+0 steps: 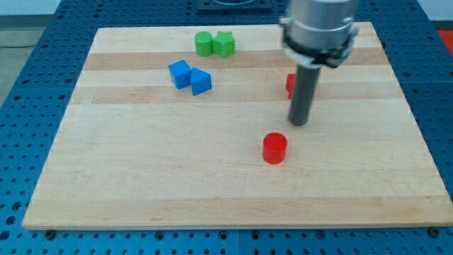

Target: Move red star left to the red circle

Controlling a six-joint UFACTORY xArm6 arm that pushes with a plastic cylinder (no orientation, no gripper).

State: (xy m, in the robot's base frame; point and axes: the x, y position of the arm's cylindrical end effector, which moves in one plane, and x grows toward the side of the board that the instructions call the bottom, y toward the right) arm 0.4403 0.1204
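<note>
1. My tip (299, 122) rests on the wooden board (141, 191), right of the board's centre, roughly midway between its top and bottom edges. The rod is dark, straight and upright; the grey arm housing (318, 28) above it covers part of the board's top edge.
2. Red star (289, 86): only a sliver shows at the rod's left side, above the tip, toward the top edge. The rest is hidden behind the rod, so its shape cannot be confirmed. It looks close against the rod; contact cannot be judged.
3. Red circle (274, 148): a short cylinder, below and slightly left of the tip, near it but apart, with bare wood between. It is the block nearest the board's bottom edge.
4. The arm carries no jaws, just the single rod, so there is nothing to part, close or clamp.
5. Other blocks: a green cylinder (204, 44) and a green block (224, 44) of unclear shape sit touching near the top edge, left of centre. A blue cube (180, 74) and a blue wedge-like block (201, 82) touch, toward the top-left corner.
6. Writing: no readable label shows on blocks, board or arm.
7. The board lies on a blue perforated table (28, 85).
</note>
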